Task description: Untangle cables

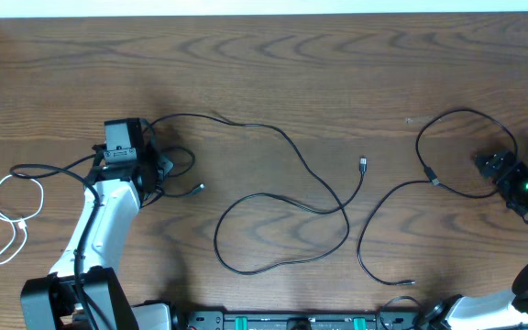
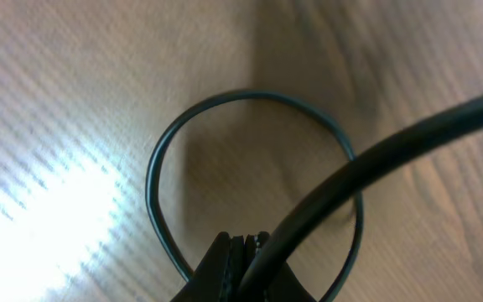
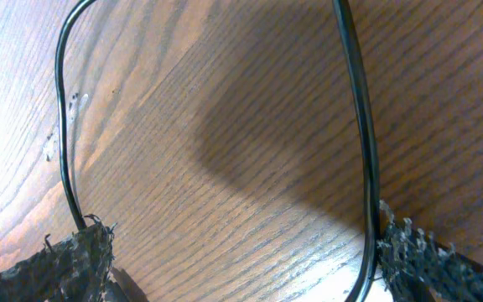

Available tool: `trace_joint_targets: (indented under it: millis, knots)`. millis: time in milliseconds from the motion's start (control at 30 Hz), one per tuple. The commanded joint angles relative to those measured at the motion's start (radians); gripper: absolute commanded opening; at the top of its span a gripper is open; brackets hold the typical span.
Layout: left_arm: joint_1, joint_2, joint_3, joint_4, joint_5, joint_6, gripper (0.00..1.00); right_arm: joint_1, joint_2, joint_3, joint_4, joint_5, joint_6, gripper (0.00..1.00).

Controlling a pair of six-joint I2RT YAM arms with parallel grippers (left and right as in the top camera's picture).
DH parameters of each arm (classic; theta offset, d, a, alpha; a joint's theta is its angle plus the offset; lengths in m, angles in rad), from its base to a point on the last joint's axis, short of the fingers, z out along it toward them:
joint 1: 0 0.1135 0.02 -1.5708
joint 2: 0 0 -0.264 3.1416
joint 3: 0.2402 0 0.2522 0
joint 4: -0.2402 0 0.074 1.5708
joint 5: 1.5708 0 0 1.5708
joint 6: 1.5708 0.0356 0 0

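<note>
Several thin cables lie spread: white cable [image 1: 7, 220] near left, long black cable [image 1: 282, 206] centre, right black cable [image 1: 401, 188] under our released right gripper [image 1: 498, 168]. We judge them light and limp, best pinched near a plug [image 1: 363, 165]. Left gripper [image 2: 237, 247] is clenched over a loop [image 2: 153, 168]; whether it holds it, we cannot tell.

Desk [image 1: 264, 64], contents left to right: looped cable [image 1: 24, 225] at the left edge; long cable [image 1: 291, 207] winding across the centre; right cable [image 1: 432, 177] just beside it, arcing rearward, then trailing toward the front edge.
</note>
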Motion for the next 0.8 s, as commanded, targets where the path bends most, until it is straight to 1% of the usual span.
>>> trace_joint_targets:
  millis: [0, 100, 233, 300, 367, 400, 633, 667, 700, 733, 767]
  knots:
    - [-0.002, 0.002, -0.026, -0.034, 0.006, -0.028, 0.08, 0.009, 0.013, -0.009, -0.004, -0.007, -0.014, 0.99]
    - [-0.002, 0.013, -0.062, -0.035, 0.044, -0.032, 0.08, 0.009, 0.013, -0.009, -0.004, -0.006, -0.015, 0.99]
    - [-0.002, 0.074, -0.097, -0.036, 0.142, -0.055, 0.08, 0.009, 0.013, -0.009, -0.007, -0.007, -0.014, 0.99]
    - [-0.002, 0.099, -0.098, -0.036, 0.156, -0.059, 0.08, 0.009, 0.013, -0.009, -0.011, -0.007, -0.014, 0.99]
    - [-0.002, 0.121, -0.098, -0.040, 0.156, -0.112, 0.08, 0.009, 0.013, -0.009, -0.013, -0.007, -0.014, 0.99]
    - [-0.002, 0.124, -0.098, -0.040, 0.156, -0.118, 0.08, 0.009, 0.013, -0.009, -0.013, -0.007, -0.014, 0.99]
    - [-0.002, 0.124, -0.098, -0.040, 0.152, -0.117, 0.08, 0.009, 0.013, -0.009, -0.019, -0.006, -0.014, 0.99]
    - [-0.002, 0.124, -0.098, -0.040, 0.152, -0.117, 0.10, 0.009, 0.013, -0.009, -0.019, -0.006, -0.015, 0.99]
    - [-0.002, 0.124, -0.098, -0.040, 0.152, -0.117, 0.17, 0.009, 0.013, -0.009, -0.019, -0.006, -0.015, 0.99]
    - [-0.002, 0.124, -0.098, -0.040, 0.152, -0.117, 0.52, 0.009, 0.013, -0.009, -0.019, -0.006, -0.015, 0.99]
    - [-0.002, 0.124, -0.098, -0.041, 0.152, -0.117, 0.62, 0.009, 0.013, -0.009, -0.019, -0.006, -0.015, 0.99]
